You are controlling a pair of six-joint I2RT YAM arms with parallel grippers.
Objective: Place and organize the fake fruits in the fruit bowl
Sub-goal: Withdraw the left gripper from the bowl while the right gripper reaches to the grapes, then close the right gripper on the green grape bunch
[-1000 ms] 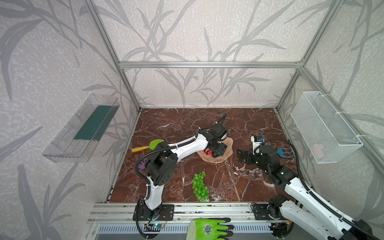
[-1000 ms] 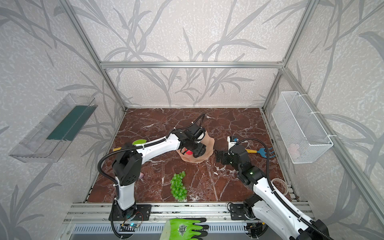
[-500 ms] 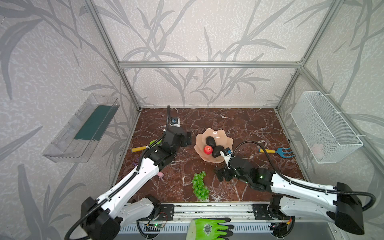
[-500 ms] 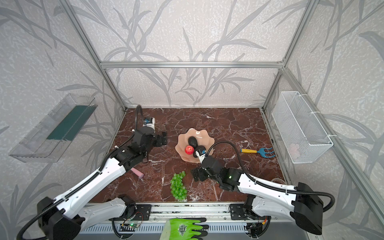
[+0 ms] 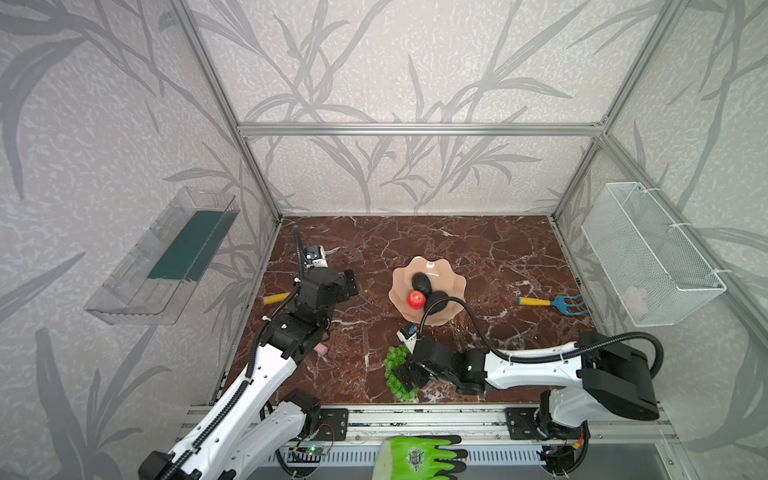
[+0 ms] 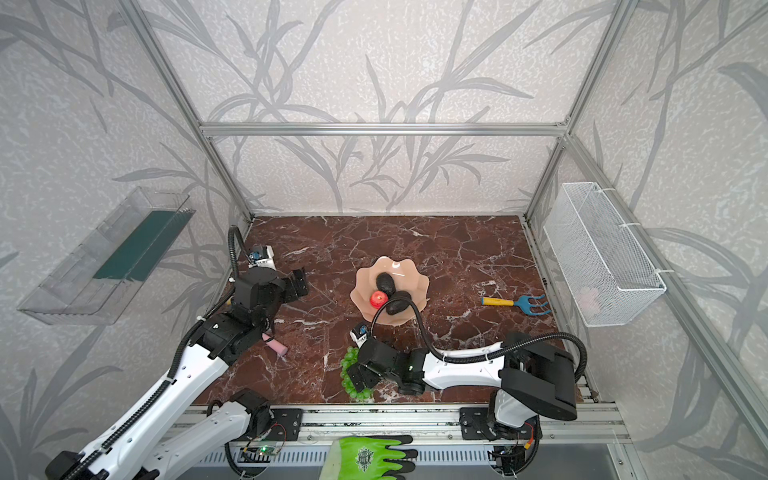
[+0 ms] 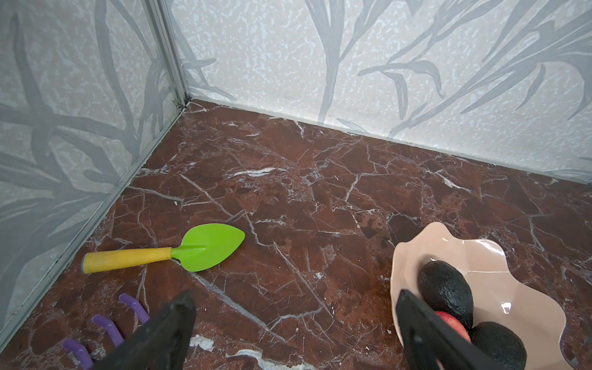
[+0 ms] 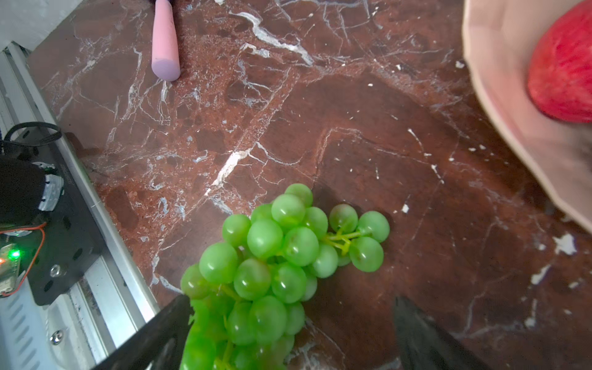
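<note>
The grapes (image 8: 272, 266), on the tabletop (image 8: 400, 160) short of the fruit bowl (image 8: 499, 64), look light, knobbly and floppy, best pinched across the thick middle by the wide right jaws above; left jaws wide, empty.

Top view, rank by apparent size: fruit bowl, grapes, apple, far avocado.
1. fruit bowl
2. grapes, partly hidden under the right hand
3. far avocado
4. apple

Bright, even light, soft shadows; glare glints on the fruit bowl (image 5: 430, 264), the apple (image 8: 563, 64) blurred in the right wrist view.
</note>
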